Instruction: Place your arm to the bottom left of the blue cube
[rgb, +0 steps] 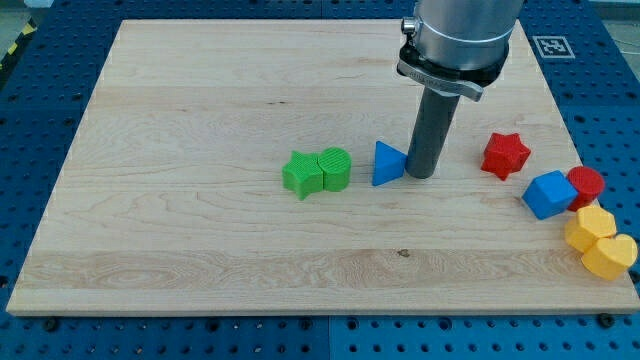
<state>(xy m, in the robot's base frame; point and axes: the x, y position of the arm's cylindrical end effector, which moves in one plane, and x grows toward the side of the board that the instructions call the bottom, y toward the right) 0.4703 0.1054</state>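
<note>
The blue cube (549, 194) sits near the board's right edge, touching a red cylinder (586, 185) on its right. My tip (421, 176) rests on the board just right of a blue triangle (387, 164), touching or almost touching it. The tip is well to the left of the blue cube and slightly above its level in the view. A red star (505, 154) lies between the tip and the cube, toward the view's top.
A green star (302, 174) and a green cylinder (336, 168) sit together left of the blue triangle. Two yellow blocks (600, 241) lie at the board's right edge below the blue cube. The wooden board (200, 240) lies on a blue perforated table.
</note>
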